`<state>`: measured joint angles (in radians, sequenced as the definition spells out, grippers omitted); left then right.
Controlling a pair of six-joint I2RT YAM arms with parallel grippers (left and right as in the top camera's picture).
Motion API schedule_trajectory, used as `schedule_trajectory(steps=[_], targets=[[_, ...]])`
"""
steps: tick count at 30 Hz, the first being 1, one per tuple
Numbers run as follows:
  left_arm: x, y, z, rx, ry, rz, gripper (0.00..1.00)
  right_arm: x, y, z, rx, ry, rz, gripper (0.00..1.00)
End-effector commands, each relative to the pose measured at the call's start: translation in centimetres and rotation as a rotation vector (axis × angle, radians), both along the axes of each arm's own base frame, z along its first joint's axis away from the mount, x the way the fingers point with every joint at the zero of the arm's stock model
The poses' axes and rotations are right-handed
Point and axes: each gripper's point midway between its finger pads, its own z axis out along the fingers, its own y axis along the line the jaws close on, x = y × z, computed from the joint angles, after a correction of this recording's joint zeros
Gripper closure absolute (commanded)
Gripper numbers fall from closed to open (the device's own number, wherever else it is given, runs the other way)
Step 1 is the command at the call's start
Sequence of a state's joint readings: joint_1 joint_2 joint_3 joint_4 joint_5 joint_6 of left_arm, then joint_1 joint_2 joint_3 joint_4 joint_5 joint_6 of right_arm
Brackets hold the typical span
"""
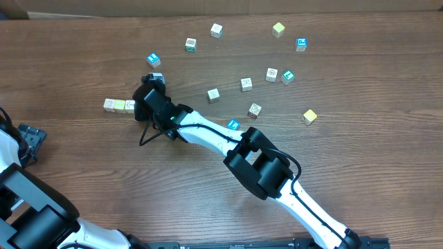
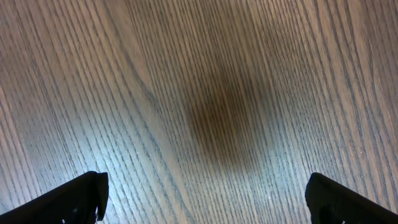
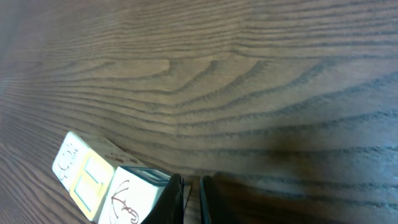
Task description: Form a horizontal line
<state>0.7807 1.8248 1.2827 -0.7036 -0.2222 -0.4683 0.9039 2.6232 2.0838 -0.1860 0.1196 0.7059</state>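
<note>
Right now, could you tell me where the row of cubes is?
In the overhead view, the row lies left of centre on the table, with its right end at the right gripper.

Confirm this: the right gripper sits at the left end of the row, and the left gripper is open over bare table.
Not quite. The right gripper sits at the right end of the row, as the overhead view shows. The left gripper is indeed open over bare table.
</note>
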Motion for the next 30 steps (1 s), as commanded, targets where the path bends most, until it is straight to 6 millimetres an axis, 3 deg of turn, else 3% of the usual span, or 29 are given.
schedule_trajectory(steps=[1,7,14,22,30], targets=[[-0.5,0.1,-0.6,0.0,0.029,0.005,0.0,0.2,-0.3,-0.8,-0.009,-0.006,-0.005,0.93],[-0.5,0.1,-0.6,0.0,0.029,0.005,0.0,0.4,-0.3,-0.6,-0.03,-0.037,0.019,0.93],[-0.5,0.1,-0.6,0.0,0.029,0.005,0.0,0.7,-2.0,-1.9,-0.061,0.032,-0.011,0.96],[-0.5,0.1,-0.6,0.0,0.029,0.005,0.0,-2.7,0.9,-1.6,0.056,0.148,0.193,0.96],[-0.5,0.1,-0.6,0.0,0.029,0.005,0.01,-3.5,1.1,-2.0,0.047,0.176,0.212,0.95]])
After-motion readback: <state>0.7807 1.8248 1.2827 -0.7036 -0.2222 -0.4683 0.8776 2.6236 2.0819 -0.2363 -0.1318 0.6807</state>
